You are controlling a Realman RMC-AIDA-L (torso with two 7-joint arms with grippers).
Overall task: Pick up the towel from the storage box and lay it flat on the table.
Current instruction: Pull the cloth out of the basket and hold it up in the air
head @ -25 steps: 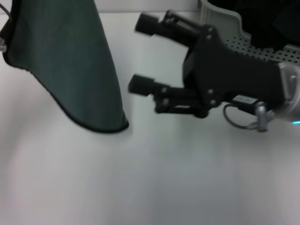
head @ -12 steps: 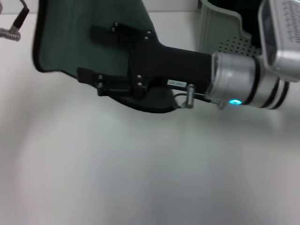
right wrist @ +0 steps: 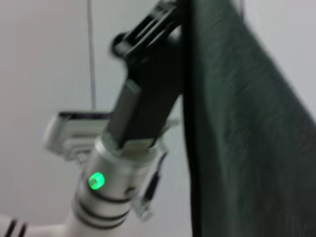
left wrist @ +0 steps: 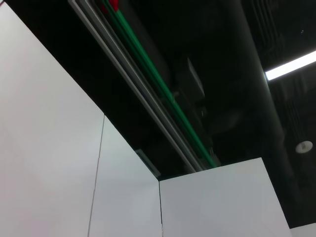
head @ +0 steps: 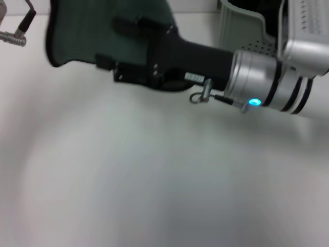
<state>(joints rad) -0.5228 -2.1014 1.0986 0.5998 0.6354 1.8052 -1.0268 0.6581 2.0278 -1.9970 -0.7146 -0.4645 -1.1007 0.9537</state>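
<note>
In the head view, locate the towel (head: 97, 31) in the upper left of the frame: it hangs clear of the bench (head: 154, 175), dark teal face toward the camera, black edging along its lower margin. The right gripper (head: 110, 43) reaches in from the right across the upper middle of the frame, its black body overlapping the towel's lower right portion; two fingers (head: 126, 23) show spread apart, one against the cloth higher up and one at its lower edge. They do not clamp the fabric. The box (head: 241, 25) sits in the upper right, behind the right arm, with its perforated side and ribbed corner visible. In the right wrist view, note the left gripper (right wrist: 170, 12) in the upper centre, closed on the towel's (right wrist: 242, 128) top edge, with the cloth hanging down the right of that frame. The left wrist view shows only white panels and a dark ceiling.
</note>
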